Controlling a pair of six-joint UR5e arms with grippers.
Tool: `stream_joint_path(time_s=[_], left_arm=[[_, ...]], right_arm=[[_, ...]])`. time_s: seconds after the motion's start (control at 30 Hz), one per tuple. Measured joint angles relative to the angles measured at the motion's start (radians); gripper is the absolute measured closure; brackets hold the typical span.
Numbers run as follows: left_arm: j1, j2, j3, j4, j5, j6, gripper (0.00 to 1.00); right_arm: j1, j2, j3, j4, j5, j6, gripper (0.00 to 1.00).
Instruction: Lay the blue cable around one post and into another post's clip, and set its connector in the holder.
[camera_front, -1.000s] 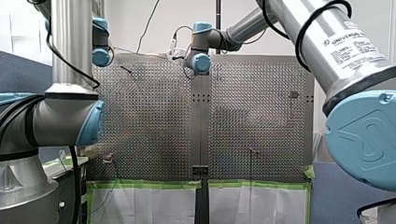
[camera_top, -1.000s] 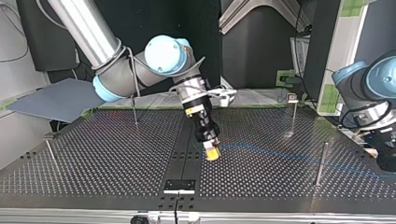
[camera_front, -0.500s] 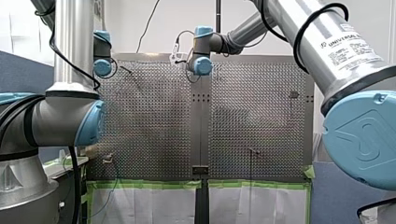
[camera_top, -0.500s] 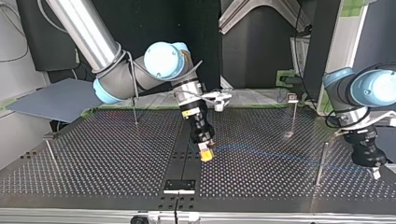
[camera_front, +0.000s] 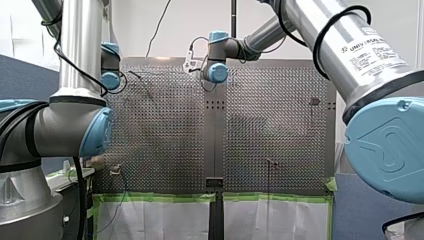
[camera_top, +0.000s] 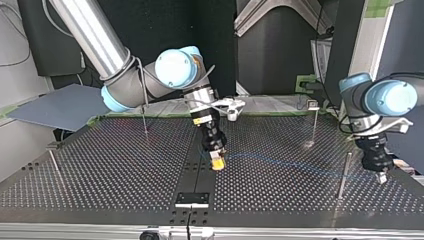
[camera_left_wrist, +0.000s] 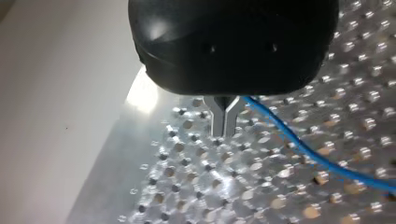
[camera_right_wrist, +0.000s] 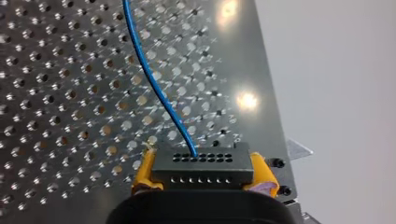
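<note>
In the top view my right gripper (camera_top: 217, 163) hangs over the table's middle strip, its yellow pads shut on a dark grey connector (camera_right_wrist: 201, 167). The blue cable (camera_top: 300, 167) leaves the connector and runs low over the plate to my left gripper (camera_top: 381, 176) at that view's right. In the left wrist view the metal fingers (camera_left_wrist: 224, 122) are pressed together just above the plate, and the blue cable (camera_left_wrist: 308, 151) comes out at their base. A tall post (camera_top: 344, 174) stands just beside my left gripper. In the front view neither gripper shows, only the arms' wrists.
More thin posts stand on the perforated table (camera_top: 110, 175): one with a clip head (camera_top: 313, 122) at the back right of the top view, one (camera_top: 144, 119) at the back left, one (camera_top: 53, 161) near the left edge. A small black bracket (camera_top: 192, 199) sits at the near edge.
In the top view my left gripper has come in from the right edge toward the tall post, bringing the cable's end with it. My right gripper has shifted slightly left with the connector.
</note>
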Motion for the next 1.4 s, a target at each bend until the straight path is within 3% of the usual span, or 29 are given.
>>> stream_joint_path(time_s=[0.23,0.53,0.8,0.87,0.9,0.93,0.97,1.0,1.07,1.4], left_arm=[[-0.022,-0.035,-0.011,-0.004,0.027,0.004,1.00],[-0.049,-0.041,-0.043,0.001,0.010,0.017,1.00],[-0.070,-0.041,-0.051,0.015,0.048,0.027,1.00],[-0.072,-0.041,-0.051,0.014,0.062,0.026,0.67],[-0.073,-0.042,-0.051,0.013,0.065,0.025,0.67],[-0.073,-0.042,-0.051,0.010,0.065,0.023,0.49],[-0.073,-0.042,-0.051,0.004,0.063,0.020,0.38],[-0.073,-0.042,-0.051,-0.001,0.059,0.016,0.38],[-0.073,-0.041,-0.051,-0.016,0.046,0.003,0.18],[-0.069,-0.042,-0.051,-0.060,0.035,-0.075,0.10]], right_arm=[[-0.001,0.019,0.000,0.033,0.005,-0.004,1.00],[0.010,0.061,0.004,0.080,0.055,-0.014,1.00],[0.008,0.070,0.059,0.048,0.076,-0.016,1.00],[0.005,0.070,0.076,0.033,0.081,-0.014,1.00],[0.004,0.071,0.083,0.026,0.082,-0.013,1.00],[0.002,0.070,0.091,0.018,0.083,-0.012,1.00],[0.000,0.071,0.102,0.007,0.084,-0.011,1.00],[-0.002,0.071,0.111,-0.001,0.086,-0.010,1.00],[-0.006,0.071,0.132,-0.022,0.095,-0.009,1.00],[-0.026,0.071,0.230,-0.120,0.168,-0.011,1.00]])
